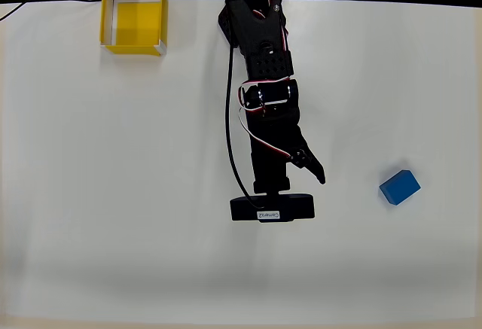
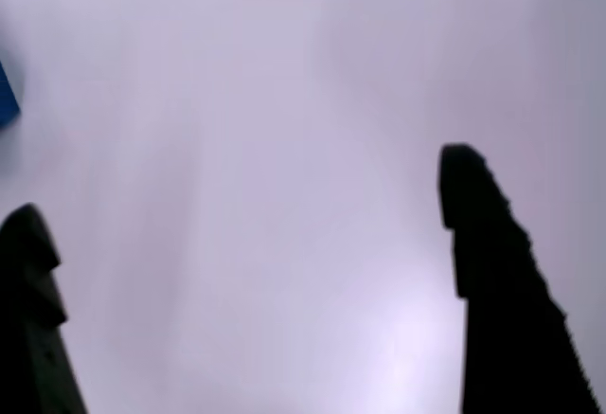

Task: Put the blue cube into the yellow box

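In the overhead view the black arm (image 1: pixel 267 111) reaches down the picture from the top edge over the white table (image 1: pixel 113 193). Taking the arm as landmark: the yellow box (image 1: pixel 133 20) stands well to its left, near the table's top edge, open side up, its floor bare. The blue cube (image 1: pixel 399 187) lies well to the arm's right, level with the gripper (image 1: pixel 301 175), apart from it, turned askew on the table.

Bright even overhead light, soft shadow under the arm, wrist view blurred, fingers (image 2: pixel 492 272) silhouetted
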Controlling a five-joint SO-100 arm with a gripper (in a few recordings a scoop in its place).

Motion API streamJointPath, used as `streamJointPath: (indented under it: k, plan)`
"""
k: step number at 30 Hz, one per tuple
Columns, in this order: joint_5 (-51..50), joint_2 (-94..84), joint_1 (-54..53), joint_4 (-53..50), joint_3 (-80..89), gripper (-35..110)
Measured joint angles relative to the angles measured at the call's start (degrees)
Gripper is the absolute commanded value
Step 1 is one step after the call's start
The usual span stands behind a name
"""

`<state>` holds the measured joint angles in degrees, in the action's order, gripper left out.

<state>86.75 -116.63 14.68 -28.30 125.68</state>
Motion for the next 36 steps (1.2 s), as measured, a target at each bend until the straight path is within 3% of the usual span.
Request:
streamJointPath:
  k: [12,22,36]
  plan:
    - [1.14,22.68,10.28,22.85,-9.49,53]
    - [-1.76,36.47,18.46,31.90,-14.94,53]
    - [-14.33,42.01,27.16,25.31,-21.80,54]
